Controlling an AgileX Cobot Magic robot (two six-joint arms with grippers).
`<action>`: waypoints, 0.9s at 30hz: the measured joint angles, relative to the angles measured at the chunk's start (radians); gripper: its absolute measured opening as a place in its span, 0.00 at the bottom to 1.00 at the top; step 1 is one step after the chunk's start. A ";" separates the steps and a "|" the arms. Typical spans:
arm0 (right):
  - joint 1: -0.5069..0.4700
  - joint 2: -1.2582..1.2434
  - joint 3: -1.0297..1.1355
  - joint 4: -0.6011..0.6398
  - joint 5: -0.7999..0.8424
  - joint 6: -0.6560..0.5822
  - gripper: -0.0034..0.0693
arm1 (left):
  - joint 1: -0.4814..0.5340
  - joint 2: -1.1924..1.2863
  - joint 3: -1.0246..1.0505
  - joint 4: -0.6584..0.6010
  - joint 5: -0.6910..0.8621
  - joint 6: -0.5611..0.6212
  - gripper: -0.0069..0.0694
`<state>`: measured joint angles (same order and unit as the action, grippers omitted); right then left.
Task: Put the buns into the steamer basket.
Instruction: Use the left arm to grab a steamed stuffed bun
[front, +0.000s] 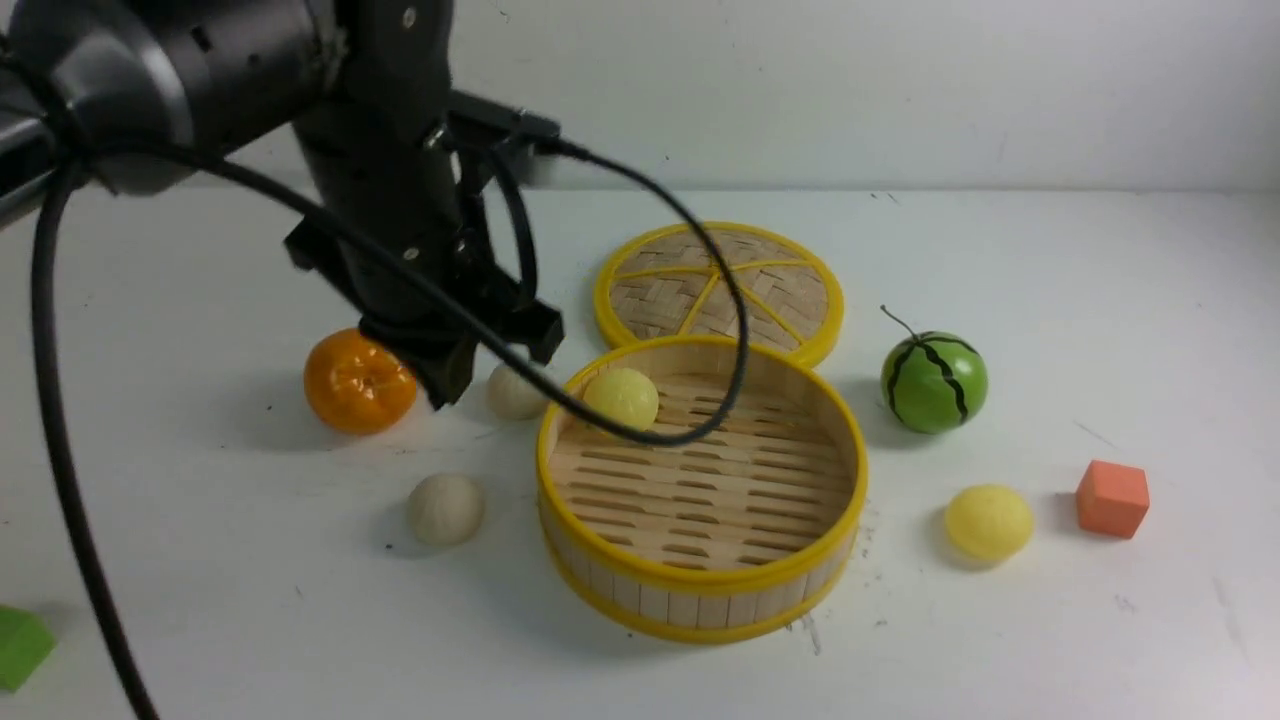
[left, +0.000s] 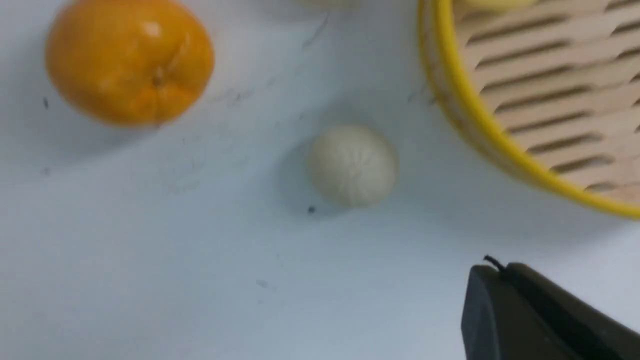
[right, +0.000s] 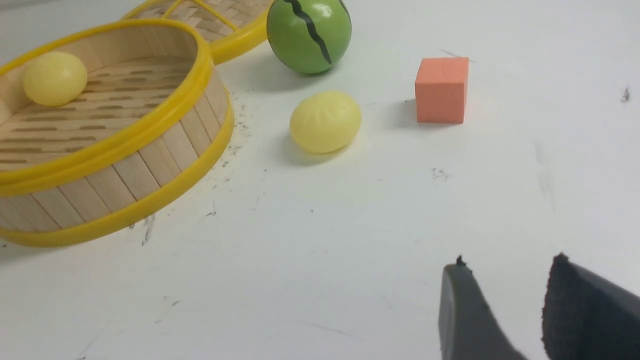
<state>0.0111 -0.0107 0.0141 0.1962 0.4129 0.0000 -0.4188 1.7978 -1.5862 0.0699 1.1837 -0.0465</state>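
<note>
The steamer basket (front: 845, 500) (right: 150, 125) (left: 475, 130) stands mid-table with one pale yellow bun (front: 621, 398) (right: 54, 78) on its slats by the far left wall. An off-white bun (front: 513, 392) lies just outside that wall. Nearer, another off-white bun (front: 445, 508) (left: 353, 166) sits alone. A second yellow bun (front: 988, 521) (right: 325, 121) lies right of the basket. My left gripper (front: 445, 385) (left: 492, 270) hangs shut and empty above the table between the orange and the basket. My right gripper (right: 507, 267) is open, empty, some way from the yellow bun.
An orange (front: 358, 380) (left: 130, 60) sits left of the left gripper. The woven lid (front: 718, 290) lies behind the basket. A watermelon ball (front: 933, 382) and an orange cube (front: 1112, 498) stand at the right. A green block (front: 20, 645) is at the near left edge.
</note>
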 joint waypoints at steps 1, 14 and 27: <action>0.000 0.000 0.000 0.000 0.000 0.000 0.38 | 0.027 0.003 0.054 -0.008 -0.052 0.000 0.07; 0.000 0.000 0.000 0.000 0.000 0.000 0.38 | 0.093 0.104 0.141 -0.102 -0.300 0.047 0.21; 0.000 0.000 0.000 0.000 0.000 0.000 0.38 | 0.093 0.159 0.141 -0.085 -0.397 0.047 0.39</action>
<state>0.0111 -0.0107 0.0141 0.1962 0.4129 0.0000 -0.3260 1.9564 -1.4452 -0.0147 0.7870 0.0000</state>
